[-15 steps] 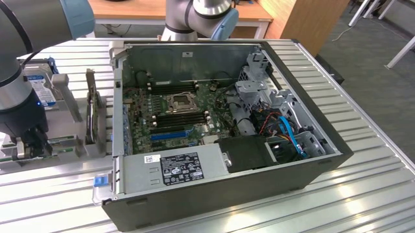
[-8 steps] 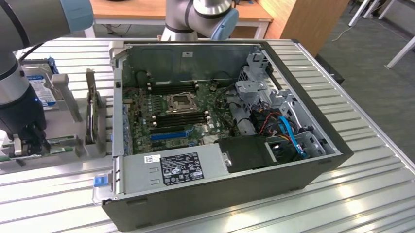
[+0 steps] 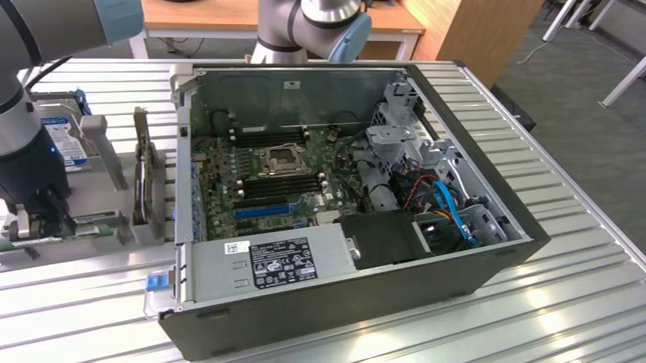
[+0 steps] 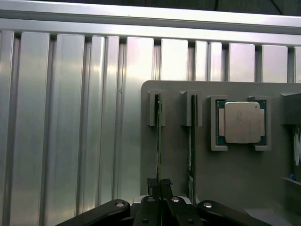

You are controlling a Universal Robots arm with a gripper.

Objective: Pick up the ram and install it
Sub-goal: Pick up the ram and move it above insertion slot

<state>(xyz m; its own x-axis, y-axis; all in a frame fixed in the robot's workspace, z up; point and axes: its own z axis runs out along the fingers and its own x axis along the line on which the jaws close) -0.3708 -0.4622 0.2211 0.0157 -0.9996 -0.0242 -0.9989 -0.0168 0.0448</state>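
Ribbed metal table [image 3: 565, 302]: carries everything listed. Computer case [image 3: 404, 295]: lies open on its side at the middle of the table, with the motherboard [image 3: 272, 174] facing up. Arm [image 3: 20, 128]: comes down at the case's nine o'clock, as the exterior view shows it. Grey holder [image 4: 225, 174]: a moulded parts tray on the table, just beside the case at that same nine o'clock. Ram [image 4: 159, 136]: a thin green board standing on its long edge in a slot of the holder, outside the case. It appears seated and not yet lifted. Second stick [image 4: 191, 141]: alike, in the neighbouring slot, between the ram and the processor [image 4: 241, 121], which lies flat in a square recess. Gripper [image 4: 160, 188]: jaws drawn narrow and pinched on the ram's upper edge; how far along its length cannot be told. Handling, by judgement: light, and stiff lengthwise, but thin enough to crack if twisted. The chips and contacts are fragile, and the smooth faces may slip in a small pinch. Best hold: both flat faces near the top edge, about mid-length, clear of the contact edge.
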